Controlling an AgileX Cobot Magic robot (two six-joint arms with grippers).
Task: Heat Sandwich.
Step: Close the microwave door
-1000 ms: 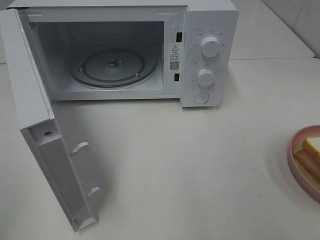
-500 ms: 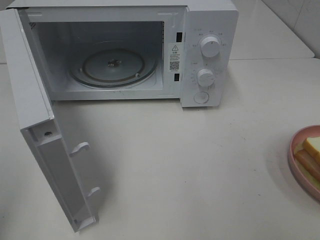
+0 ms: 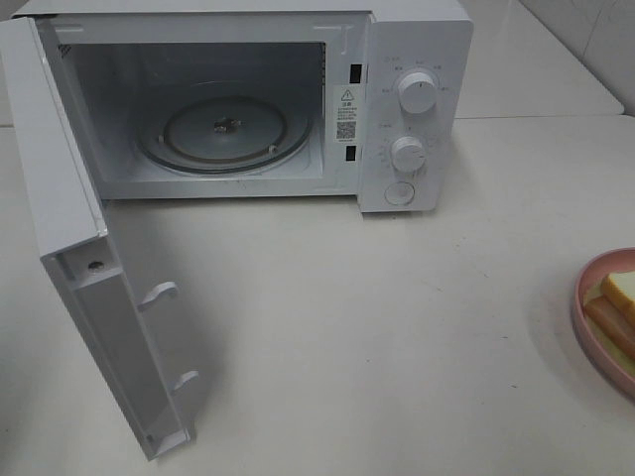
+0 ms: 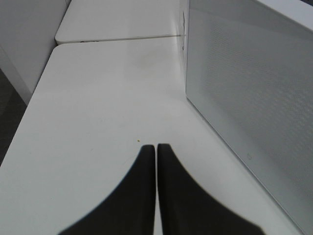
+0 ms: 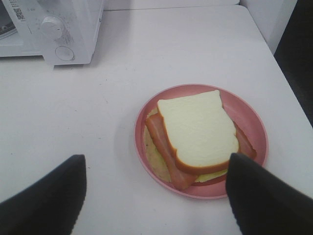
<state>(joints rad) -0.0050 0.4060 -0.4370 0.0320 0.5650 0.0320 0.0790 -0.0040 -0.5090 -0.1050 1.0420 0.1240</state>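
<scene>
At far right my spread right gripper (image 5: 154, 196) hovers beside the sandwich (image 5: 195, 132); my left gripper (image 4: 156, 156), pressed together and empty, sits beyond the microwave (image 3: 298, 99).

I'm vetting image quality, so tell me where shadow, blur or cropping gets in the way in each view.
Exterior high: even light, sharp, but the sandwich is cropped at the frame edge. Left wrist: the shut left gripper is a dark, blurred silhouette. Right wrist: sandwich sharp, with soft shadow beside the plate.

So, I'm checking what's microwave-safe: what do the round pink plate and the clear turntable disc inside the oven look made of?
Round pink plate: probably matte plastic, given its even colour and dull sheen. Clear turntable disc: likely glass, transparent with glossy ringed reflections.
</scene>
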